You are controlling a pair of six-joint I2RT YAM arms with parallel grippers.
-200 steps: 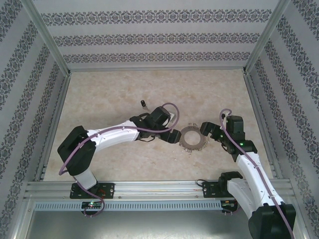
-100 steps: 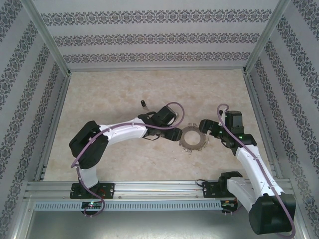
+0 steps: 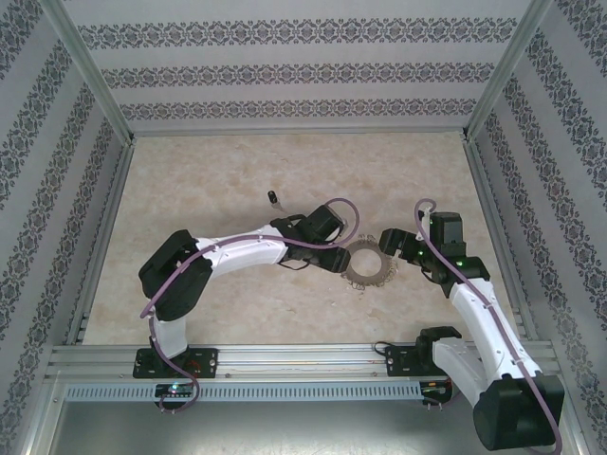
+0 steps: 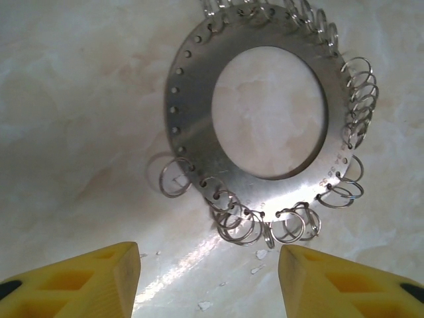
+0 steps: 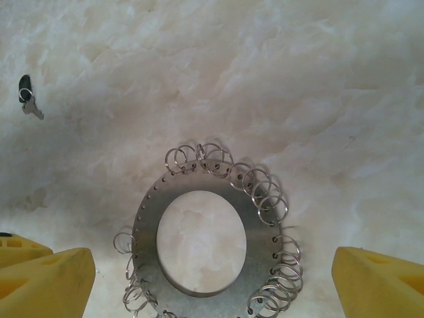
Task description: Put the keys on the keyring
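Flanking the keyring (image 3: pixel 368 263) on the bench (image 3: pixel 218 161), both claws stand with jaws apart.
The left claw (image 3: pixel 334 258) sits just beside the ring's left rim, its yellow fingers (image 4: pixel 99 278) parted with nothing between them. The right claw (image 3: pixel 389 250) is spread wide at the opposite rim, gripping nothing. The ring lies flat, with wire loops around its edge. The black-headed key (image 3: pixel 272 197) lies well apart, farther back and to the left.

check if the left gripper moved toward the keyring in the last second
yes, the left gripper has shifted right in the top view, closer to the keyring, which has stayed put
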